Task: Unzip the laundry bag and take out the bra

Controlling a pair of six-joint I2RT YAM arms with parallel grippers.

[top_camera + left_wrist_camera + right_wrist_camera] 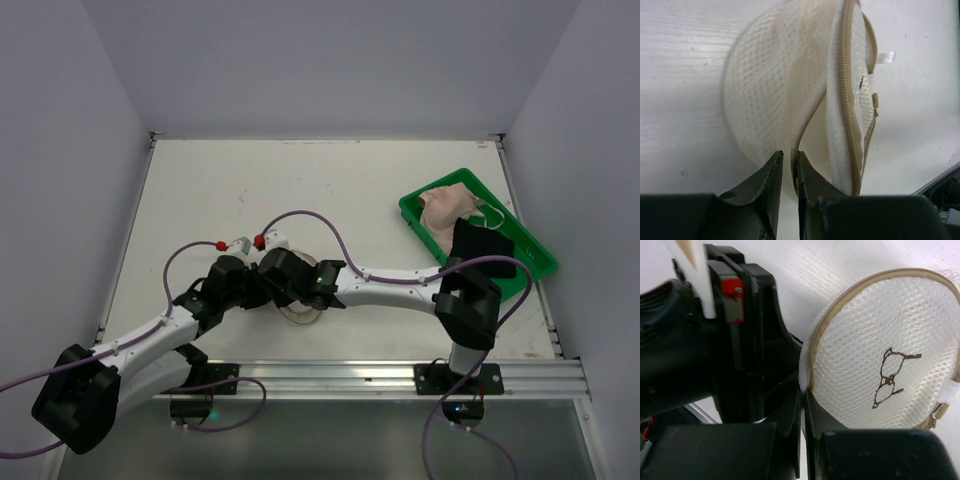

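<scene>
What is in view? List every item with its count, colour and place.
laundry bag: one, cream-white mesh with a tan zip rim and a dark bra outline, on the table between the two grippers.
bra: one, pale pink-beige, in the tray.
tray: one, green plastic, far right of the table.
black item: one, at the tray's near end beside the bra; kind unclear.
table: one, white.
cables: purple, looping along both arms.
left arm: one, white and black, near left.
right arm: one, white and black, near right.
left gripper: one, black, slightly open at the laundry bag's edge.
right gripper: one, black, shut on the laundry bag's rim.
</scene>
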